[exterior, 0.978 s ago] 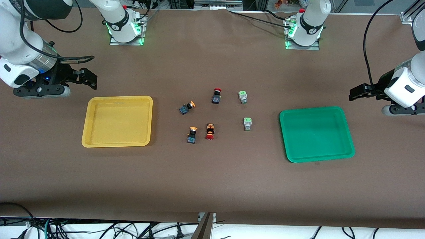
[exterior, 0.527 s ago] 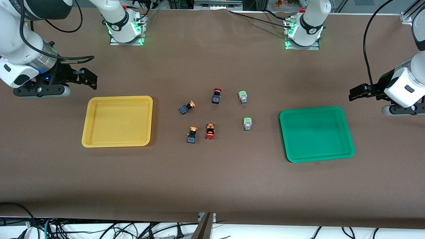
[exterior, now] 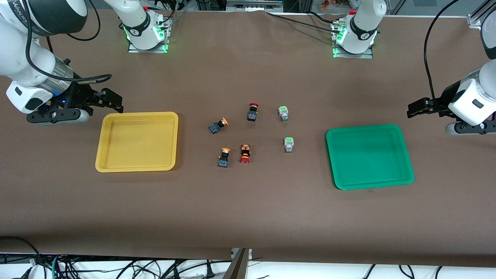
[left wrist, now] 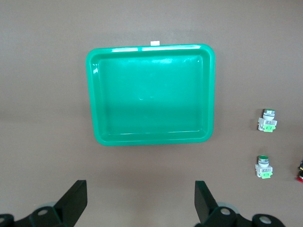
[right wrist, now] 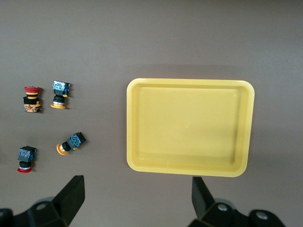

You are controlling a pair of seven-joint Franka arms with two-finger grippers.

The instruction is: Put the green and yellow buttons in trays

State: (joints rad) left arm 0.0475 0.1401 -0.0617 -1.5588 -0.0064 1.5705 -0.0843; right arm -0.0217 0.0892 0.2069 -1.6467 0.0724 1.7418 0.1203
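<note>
Fingers (right wrist: 71, 196) of the right gripper (exterior: 101, 101) stand wide apart and hold nothing, hanging over the bare desk (exterior: 248, 217) just beside the yellow tray's (exterior: 137, 166) corner toward the bases; that spread suits a drop onto a small part. Ahead of them, past the tray, lie the two yellow buttons: one (exterior: 219, 125) on its side, the other (exterior: 224, 156) nearer the front camera, both well apart from these fingers. Two red-capped switches (exterior: 252, 111) (exterior: 245, 153) lie among them and are best left alone.

At the desk's other end, the left gripper's (exterior: 420, 107) fingers (left wrist: 73, 203) are equally wide and empty, waiting over bare desk just beside the green tray (exterior: 370, 185). Its two green buttons (exterior: 283, 113) (exterior: 288, 144) lie past that tray, toward the middle. Each tray sits by its own arm, so a carry would likely be short. Both trays hold nothing, so no button has been placed yet.
</note>
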